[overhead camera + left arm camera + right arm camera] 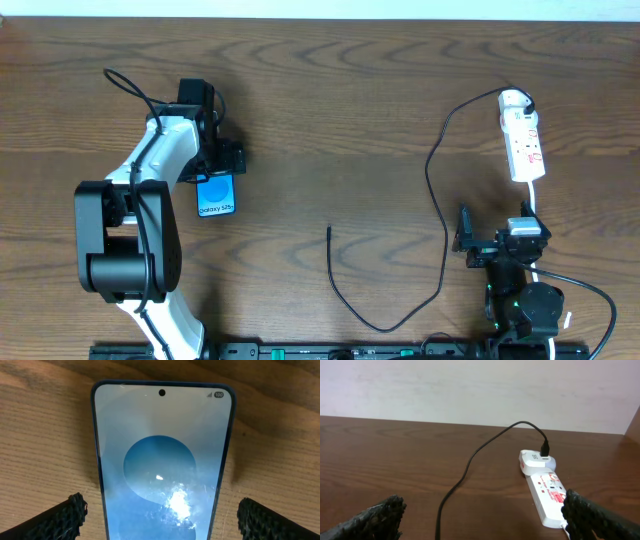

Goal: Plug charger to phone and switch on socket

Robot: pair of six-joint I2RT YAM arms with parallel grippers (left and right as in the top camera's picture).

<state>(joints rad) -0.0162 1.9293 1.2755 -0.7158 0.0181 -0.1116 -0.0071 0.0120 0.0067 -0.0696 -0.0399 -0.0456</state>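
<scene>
Two claws gape empty: my left gripper [161, 516] flanks the slick, fragile phone [162, 455], my right gripper [482, 516] idles. Limp, light charger [329, 240]: I'd pinch just behind its tip.

1. The left arm [150, 170] reaches forward over the table side, and its white link slants toward the far right.
2. The left gripper [216, 165] points downward, its fingers [62, 519] spread wide and gripping nothing.
3. The right arm [530, 300] is folded close to its base.
4. The right gripper [503, 240] faces forward and about level, fingertips wide apart, empty.
</scene>
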